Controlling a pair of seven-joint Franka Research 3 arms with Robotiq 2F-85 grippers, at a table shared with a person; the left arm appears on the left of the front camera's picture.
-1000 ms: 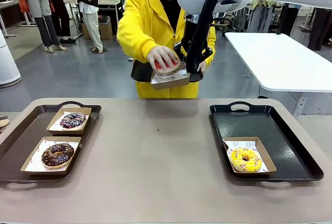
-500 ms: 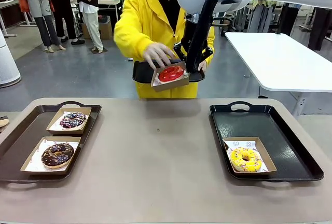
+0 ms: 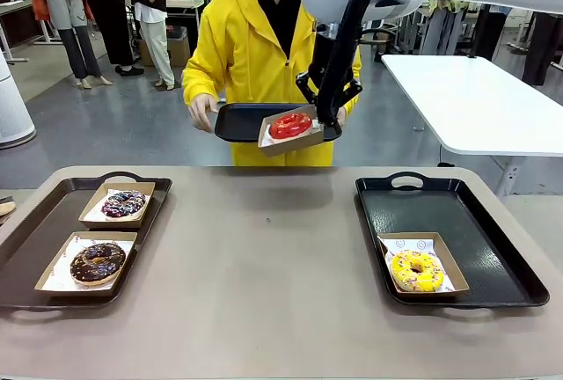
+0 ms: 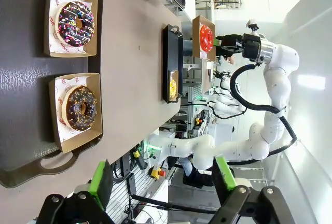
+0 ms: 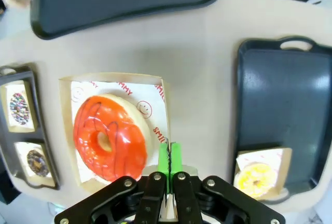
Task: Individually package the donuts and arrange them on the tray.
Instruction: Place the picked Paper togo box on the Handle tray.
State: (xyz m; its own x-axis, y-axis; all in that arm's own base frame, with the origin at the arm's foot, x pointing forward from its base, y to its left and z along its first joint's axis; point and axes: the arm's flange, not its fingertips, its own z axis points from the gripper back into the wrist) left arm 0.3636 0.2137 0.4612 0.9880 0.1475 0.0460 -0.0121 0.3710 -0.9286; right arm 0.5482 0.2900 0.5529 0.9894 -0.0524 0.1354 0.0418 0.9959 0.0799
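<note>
A glossy red donut (image 3: 290,125) (image 5: 109,137) lies in a brown paper box (image 5: 155,86) held in the air above the table's far edge. My right gripper (image 3: 327,114) (image 5: 168,162) is shut on that box's side wall. Behind it, the person in yellow holds a black tray (image 3: 242,122) with one hand (image 3: 202,109) on its left edge. The yellow donut (image 3: 417,270) sits boxed on the right table tray (image 3: 493,257). The chocolate donut (image 3: 98,262) (image 4: 79,108) and the purple donut (image 3: 124,204) (image 4: 76,24) sit boxed on the left tray (image 3: 26,248). My left gripper (image 4: 162,180) hangs open above that tray.
The tan table (image 3: 264,274) is bare between the two trays. The far half of the right tray (image 5: 282,99) has free room. A white table (image 3: 475,98) stands at the back right, and people stand farther off at the back left.
The person's hand has set the red donut into the box, lifted off it, and moved to the left edge of the hand-held tray. My right gripper has kept its hold on the box.
</note>
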